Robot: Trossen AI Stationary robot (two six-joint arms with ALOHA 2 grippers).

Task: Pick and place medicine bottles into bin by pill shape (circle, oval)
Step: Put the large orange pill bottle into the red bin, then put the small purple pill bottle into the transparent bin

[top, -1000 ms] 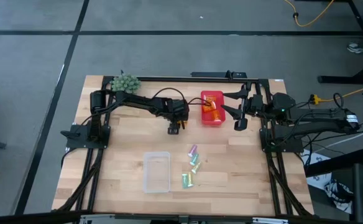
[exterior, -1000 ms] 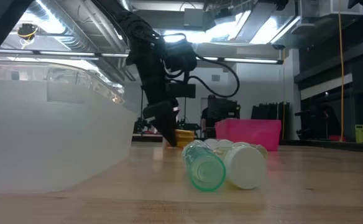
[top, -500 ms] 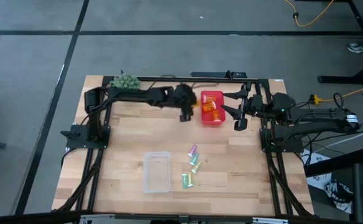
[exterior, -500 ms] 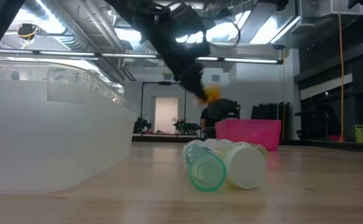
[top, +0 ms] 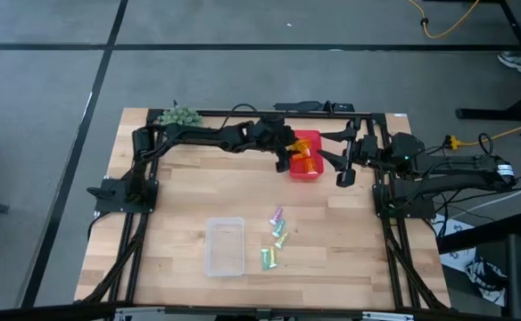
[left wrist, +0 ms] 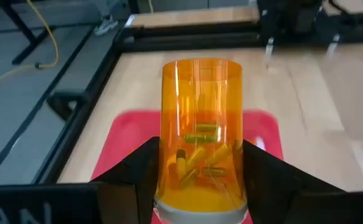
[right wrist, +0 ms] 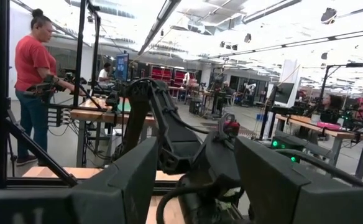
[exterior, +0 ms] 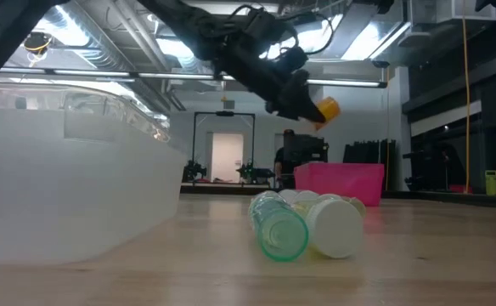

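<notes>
My left gripper (top: 285,150) is shut on a translucent orange medicine bottle (left wrist: 201,134) with oblong yellow pills inside. It hovers over the left side of the red bin (top: 307,165), which holds other orange bottles. The low view shows the gripper (exterior: 297,95) and the bottle (exterior: 326,109) high above the pink-red bin (exterior: 340,182). Several pastel bottles (top: 276,237) lie on their sides on the table right of the clear bin (top: 226,246). My right gripper (top: 334,152) waits open, right of the red bin. My left gripper pinches the orange bottle between its two fingers, on opposite sides of the body near the white-cap end (left wrist: 169,186). The bottle's closed base (left wrist: 201,65) points away from the gripper. The bottle is lifted clear and tilted, above the red bin (left wrist: 122,146).
A spiky green ball (top: 180,117) sits at the table's far left corner. The clear bin (exterior: 70,195) stands near the table's front middle. Bare wood lies between the two bins. A person (right wrist: 35,93) stands in the room beyond the table.
My left gripper has lifted the orange bottle off the table left of the red bin. It has swung up toward the far edge, then right over the bin's left side, tipping as it went. The bottle now hangs clear above the bin.
</notes>
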